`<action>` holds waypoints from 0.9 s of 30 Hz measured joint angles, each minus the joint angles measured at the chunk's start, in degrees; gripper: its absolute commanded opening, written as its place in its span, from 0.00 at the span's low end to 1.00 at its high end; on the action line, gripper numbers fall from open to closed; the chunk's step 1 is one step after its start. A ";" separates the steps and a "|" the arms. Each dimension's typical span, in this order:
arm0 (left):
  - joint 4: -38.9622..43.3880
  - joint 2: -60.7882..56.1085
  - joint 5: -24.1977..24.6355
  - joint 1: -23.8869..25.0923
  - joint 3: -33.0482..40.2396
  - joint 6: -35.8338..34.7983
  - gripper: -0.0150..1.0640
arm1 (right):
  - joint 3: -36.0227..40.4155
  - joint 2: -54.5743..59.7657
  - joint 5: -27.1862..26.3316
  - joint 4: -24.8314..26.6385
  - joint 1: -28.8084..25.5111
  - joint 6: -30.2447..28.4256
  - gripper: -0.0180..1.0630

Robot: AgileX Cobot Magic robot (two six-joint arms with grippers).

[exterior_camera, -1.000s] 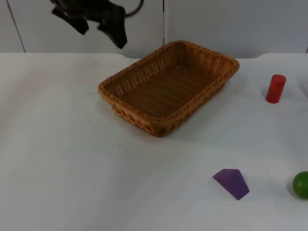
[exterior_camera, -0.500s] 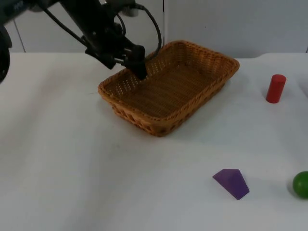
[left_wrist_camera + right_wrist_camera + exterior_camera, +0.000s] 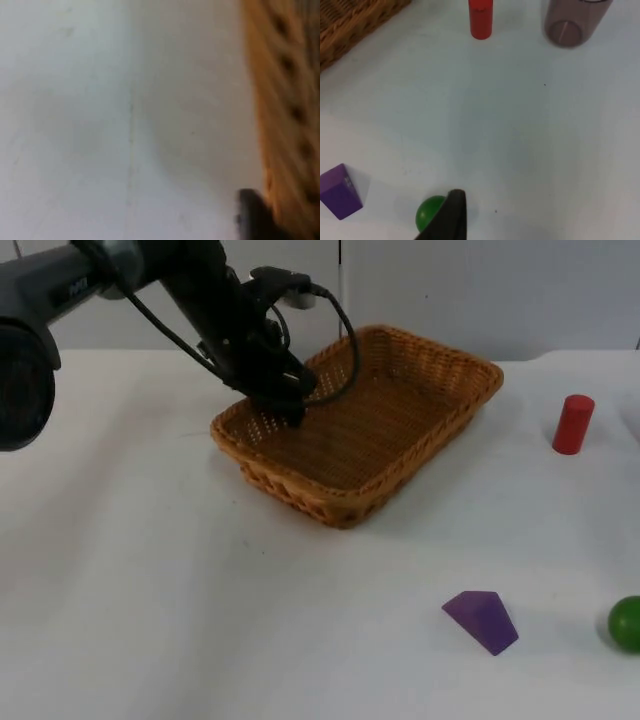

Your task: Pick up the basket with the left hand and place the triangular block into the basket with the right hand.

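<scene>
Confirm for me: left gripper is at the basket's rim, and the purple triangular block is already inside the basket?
Not quite. The left gripper is at the basket's rim, but the top view shows the purple triangular block lying on the table, apart from the basket.

a red cylinder (image 3: 573, 424) stands upright on the white table (image 3: 150, 590), well apart from a green ball (image 3: 626, 623).

Top view looks down and forward over the table (image 3: 150, 620) to the wall; left wrist view sits close beside the basket (image 3: 287, 100) wall; right wrist view, higher, shares the red cylinder (image 3: 481, 19), green ball (image 3: 429, 212) and purple block (image 3: 340, 191) with top.
</scene>
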 measured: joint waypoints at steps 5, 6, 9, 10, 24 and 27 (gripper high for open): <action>-0.48 0.12 -1.31 0.09 -0.12 -0.46 0.01 | 0.00 0.00 0.00 0.00 0.00 0.16 0.99; -0.05 0.01 -1.40 -0.01 -0.12 -0.92 0.01 | 0.00 0.00 0.00 0.00 0.00 0.16 0.99; 0.31 -0.10 -0.15 -0.01 -0.91 -1.80 0.01 | 0.00 0.00 0.00 0.00 0.00 0.16 0.99; 0.53 -0.19 0.96 -0.01 -1.62 -2.12 0.01 | 0.00 0.00 0.00 0.00 0.00 0.16 0.99; 5.14 -17.33 3.84 -0.01 0.33 -9.89 0.01 | 0.00 0.00 -0.21 -0.12 0.00 0.16 0.99; 5.14 -21.61 3.73 -0.01 3.19 -11.86 0.01 | 0.00 0.00 -0.21 -0.12 0.00 -0.01 0.99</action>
